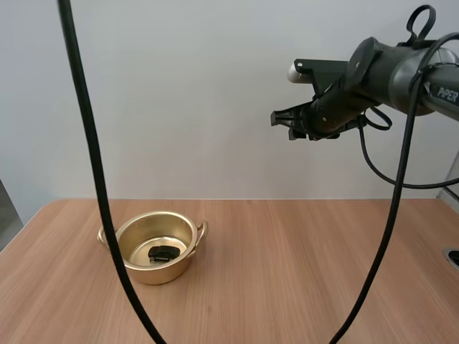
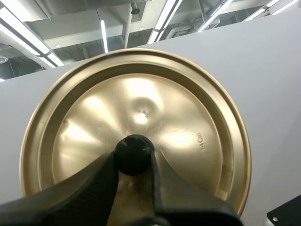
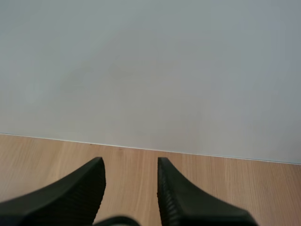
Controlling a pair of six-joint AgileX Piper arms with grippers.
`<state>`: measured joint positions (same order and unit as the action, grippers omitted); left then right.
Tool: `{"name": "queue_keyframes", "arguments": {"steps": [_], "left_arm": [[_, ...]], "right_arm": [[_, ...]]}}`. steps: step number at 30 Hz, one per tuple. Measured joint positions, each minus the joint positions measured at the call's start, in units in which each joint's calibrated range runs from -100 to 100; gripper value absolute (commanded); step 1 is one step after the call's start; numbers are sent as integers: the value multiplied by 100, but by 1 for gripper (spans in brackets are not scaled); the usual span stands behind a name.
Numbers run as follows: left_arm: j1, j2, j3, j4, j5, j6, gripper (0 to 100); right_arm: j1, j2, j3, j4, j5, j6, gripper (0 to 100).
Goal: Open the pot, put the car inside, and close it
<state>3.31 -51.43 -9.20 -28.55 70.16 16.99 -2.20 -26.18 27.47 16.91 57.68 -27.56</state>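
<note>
Sitting lidless on the wooden table (image 1: 301, 272), the gold pot (image 1: 161, 273) has the small black car (image 1: 164, 252) on its floor. Left gripper (image 2: 134, 159) pinches the lid (image 2: 141, 106) by its black knob (image 2: 134, 149). Right gripper (image 1: 284, 122) hangs high, well right of the pot, fingers apart, empty.

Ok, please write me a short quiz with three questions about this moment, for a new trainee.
1. True or false: the car lies inside the pot.
2. What does the left hand grip? A) the knob of the lid; B) a pot handle; C) the car.
3. Fill in: the right hand, raised above the table, is ___ and holds nothing.
Key: 1 true; 2 A; 3 open.
</note>
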Motion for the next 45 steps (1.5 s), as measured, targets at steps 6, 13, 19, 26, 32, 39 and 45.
{"name": "queue_keyframes", "arguments": {"steps": [6,13,19,26,32,39,45], "left_arm": [[0,0,0,-10,38,0,0],[0,0,0,-21,92,0,0],[0,0,0,-21,92,0,0],[0,0,0,-21,169,0,0],[0,0,0,-21,169,0,0],[0,0,0,-21,189,0,0],[0,0,0,-21,316,0,0]], "right_arm": [[0,-288,840,-112,-1114,0,60],[0,-371,2563,-348,-3413,0,60],[0,-371,3241,-348,-4941,0,60],[0,-371,3889,-348,-6729,0,60],[69,-371,5069,-453,-8348,88,60],[195,-371,6402,-1556,-10157,605,60],[202,-371,6611,-2262,-11672,786,60]]}}
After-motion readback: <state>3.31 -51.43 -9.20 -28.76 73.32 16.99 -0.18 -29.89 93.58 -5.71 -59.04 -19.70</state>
